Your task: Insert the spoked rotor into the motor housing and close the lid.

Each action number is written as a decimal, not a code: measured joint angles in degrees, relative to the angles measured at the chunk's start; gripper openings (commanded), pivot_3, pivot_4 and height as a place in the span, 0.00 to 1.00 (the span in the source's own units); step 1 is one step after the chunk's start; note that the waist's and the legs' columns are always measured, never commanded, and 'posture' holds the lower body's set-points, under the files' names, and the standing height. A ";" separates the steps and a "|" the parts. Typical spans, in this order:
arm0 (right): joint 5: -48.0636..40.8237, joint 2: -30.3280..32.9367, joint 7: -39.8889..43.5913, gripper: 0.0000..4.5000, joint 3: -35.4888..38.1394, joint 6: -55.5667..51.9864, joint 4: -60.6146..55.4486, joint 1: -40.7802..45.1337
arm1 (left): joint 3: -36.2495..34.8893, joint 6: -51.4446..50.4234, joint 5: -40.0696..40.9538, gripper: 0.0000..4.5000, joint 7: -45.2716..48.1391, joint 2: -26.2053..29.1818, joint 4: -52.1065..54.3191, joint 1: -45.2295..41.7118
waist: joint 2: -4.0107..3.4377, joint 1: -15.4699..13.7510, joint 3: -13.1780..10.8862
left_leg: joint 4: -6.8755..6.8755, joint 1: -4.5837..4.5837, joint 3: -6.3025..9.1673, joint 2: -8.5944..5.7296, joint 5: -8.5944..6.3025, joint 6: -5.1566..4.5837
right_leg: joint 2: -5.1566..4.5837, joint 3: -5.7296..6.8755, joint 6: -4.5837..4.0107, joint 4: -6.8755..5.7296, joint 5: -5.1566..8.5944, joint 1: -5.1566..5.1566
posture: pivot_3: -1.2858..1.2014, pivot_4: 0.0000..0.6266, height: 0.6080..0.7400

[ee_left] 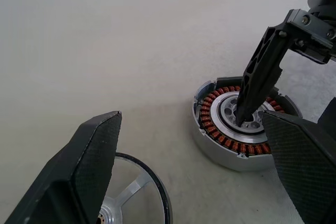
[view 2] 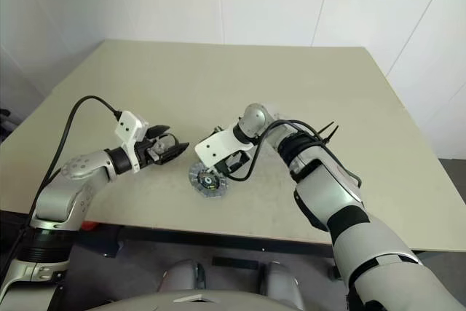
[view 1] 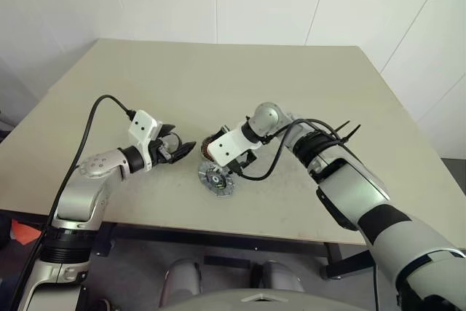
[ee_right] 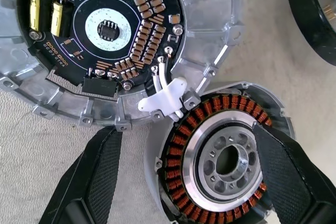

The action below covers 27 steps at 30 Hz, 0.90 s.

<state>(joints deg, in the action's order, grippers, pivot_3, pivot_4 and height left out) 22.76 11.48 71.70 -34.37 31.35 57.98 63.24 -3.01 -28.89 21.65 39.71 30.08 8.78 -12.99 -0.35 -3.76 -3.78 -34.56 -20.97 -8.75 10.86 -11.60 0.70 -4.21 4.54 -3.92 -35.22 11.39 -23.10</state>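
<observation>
The motor housing point(ee_left: 215, 129), a round part with copper windings around a pale hub, lies on the table point(view 1: 218, 78). My right gripper point(ee_right: 186, 132) hangs over it, open and holding nothing. One finger is above the housing, the other stands outside its rim. White wires join the housing to the lid point(ee_right: 107, 30), a silver plate carrying a black circuit board, which lies flat beside it point(view 1: 217, 178). The spoked rotor point(ee_left: 136, 192), black-rimmed with silver spokes, lies just under my left gripper point(ee_left: 191, 116). That gripper hovers open and empty, aimed at the housing point(view 1: 209, 147).
The parts sit near the table's front edge point(view 1: 218, 227). A black cable point(view 1: 91, 118) loops from my left wrist. Bare tabletop stretches behind and to both sides of the parts, with white walls beyond.
</observation>
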 measured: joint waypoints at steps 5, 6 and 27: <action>2.53 -1.12 -2.13 0.99 -0.38 0.83 4.95 2.61 | -0.01 0.00 -0.09 1.00 -0.50 -0.01 0.55 0.34 | -0.02 0.04 -0.01 | -0.09 0.03 0.01 0.01 0.00 0.01 | 0.00 -0.02 -0.02 -0.16 0.01 0.00 | 0.52 0.00 1.00; 3.17 -1.14 -2.74 0.99 -0.47 0.90 5.92 3.20 | -0.02 0.00 -0.09 1.00 -0.61 -0.01 0.66 0.48 | -0.02 0.02 -0.01 | -0.12 0.03 0.01 0.01 0.00 0.01 | -0.01 -0.02 -0.02 -0.19 0.02 0.00 | 0.52 0.00 1.00; 5.21 3.77 -1.51 0.99 -0.13 5.41 1.30 1.17 | -3.78 0.19 0.65 1.00 1.46 4.27 0.29 2.64 | -0.03 1.27 -0.02 | -0.31 -0.02 0.03 0.04 0.00 0.02 | 0.00 -0.04 -0.14 -0.45 0.09 -0.10 | 0.52 0.00 1.00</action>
<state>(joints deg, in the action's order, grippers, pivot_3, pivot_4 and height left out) 27.97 15.24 70.19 -34.50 36.76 59.28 64.41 -6.79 -28.70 22.30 41.16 34.35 9.07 -10.36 -0.38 -2.49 -3.80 -34.87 -20.99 -8.72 10.90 -11.60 0.71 -4.21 4.50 -4.06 -35.68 11.48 -23.20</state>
